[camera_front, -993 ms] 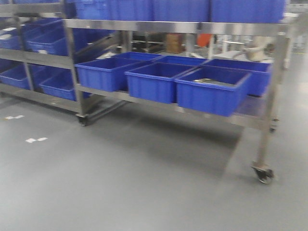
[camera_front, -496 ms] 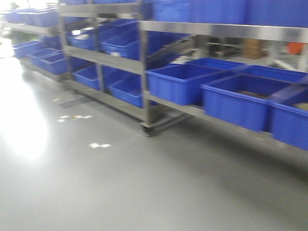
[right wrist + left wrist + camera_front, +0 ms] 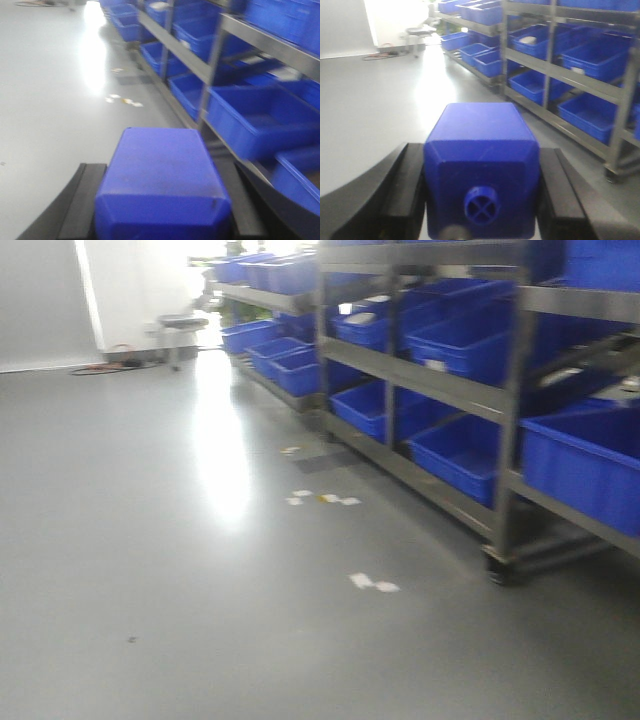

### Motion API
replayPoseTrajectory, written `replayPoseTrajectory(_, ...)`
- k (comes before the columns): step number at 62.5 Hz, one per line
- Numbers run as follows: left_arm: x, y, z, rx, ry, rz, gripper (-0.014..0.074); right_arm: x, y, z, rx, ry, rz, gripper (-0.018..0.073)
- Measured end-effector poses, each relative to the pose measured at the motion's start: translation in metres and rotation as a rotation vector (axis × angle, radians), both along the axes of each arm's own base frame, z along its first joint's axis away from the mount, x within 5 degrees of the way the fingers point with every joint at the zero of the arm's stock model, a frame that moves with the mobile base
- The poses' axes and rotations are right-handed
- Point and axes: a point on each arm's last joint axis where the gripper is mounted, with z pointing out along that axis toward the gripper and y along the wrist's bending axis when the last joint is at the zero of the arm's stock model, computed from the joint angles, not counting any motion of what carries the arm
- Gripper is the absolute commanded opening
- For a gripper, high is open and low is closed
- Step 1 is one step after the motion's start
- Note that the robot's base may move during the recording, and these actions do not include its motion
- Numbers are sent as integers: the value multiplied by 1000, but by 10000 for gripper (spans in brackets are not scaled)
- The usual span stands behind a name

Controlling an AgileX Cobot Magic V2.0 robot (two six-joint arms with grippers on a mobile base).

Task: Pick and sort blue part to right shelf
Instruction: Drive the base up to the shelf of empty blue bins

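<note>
Blue part (image 3: 161,170): clamped in right gripper (image 3: 162,212) jaws, knob unseen, beside the shelf rack (image 3: 212,65). Left gripper (image 3: 481,200): jaws clamp a stubbed blue block (image 3: 480,145). Handling: grip firm, carry level to shelf.

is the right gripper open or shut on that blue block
Shut on it: both black fingers of the right gripper press flush against the sides of the solid deep-blue plastic block.
</note>
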Motion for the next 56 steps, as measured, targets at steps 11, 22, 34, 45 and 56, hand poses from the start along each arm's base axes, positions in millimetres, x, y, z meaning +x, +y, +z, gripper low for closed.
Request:
replayPoseTrajectory(11, 0, 0, 0, 0, 0, 0, 408, 0, 0, 0, 0, 0, 0, 426)
replayPoseTrajectory(22, 0, 0, 0, 0, 0, 0, 408, 0, 0, 0, 0, 0, 0, 426)
replayPoseTrajectory(34, 0, 0, 0, 0, 0, 0, 408, 0, 0, 0, 0, 0, 0, 426)
replayPoseTrajectory(45, 0, 0, 0, 0, 0, 0, 408, 0, 0, 0, 0, 0, 0, 426)
replayPoseTrajectory(56, 0, 0, 0, 0, 0, 0, 408, 0, 0, 0, 0, 0, 0, 426)
